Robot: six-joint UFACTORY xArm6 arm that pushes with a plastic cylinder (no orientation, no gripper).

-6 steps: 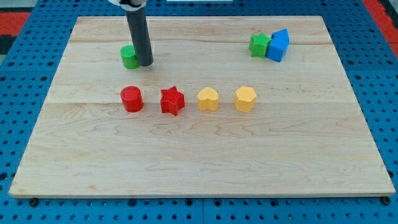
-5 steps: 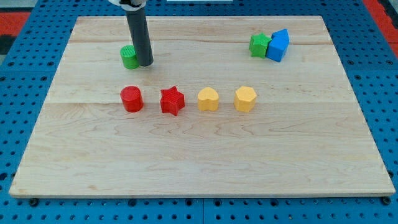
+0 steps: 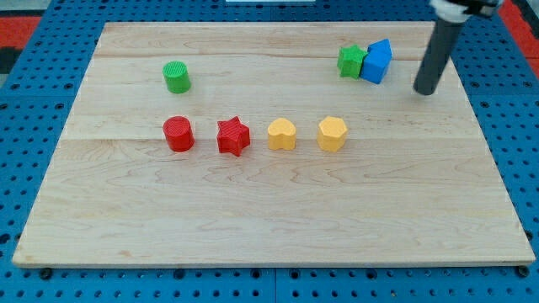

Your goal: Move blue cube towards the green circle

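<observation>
Parking my tip (image 3: 426, 91) just right of the blue cube (image 3: 376, 61), no pincer fitted, I'm lining up to shove it leftward toward the green circle (image 3: 176, 77), well apart.

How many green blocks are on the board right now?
2: a green cylinder block at the view's upper left, and a green star block at upper right, touching the blue cube. None seem hidden.
</observation>
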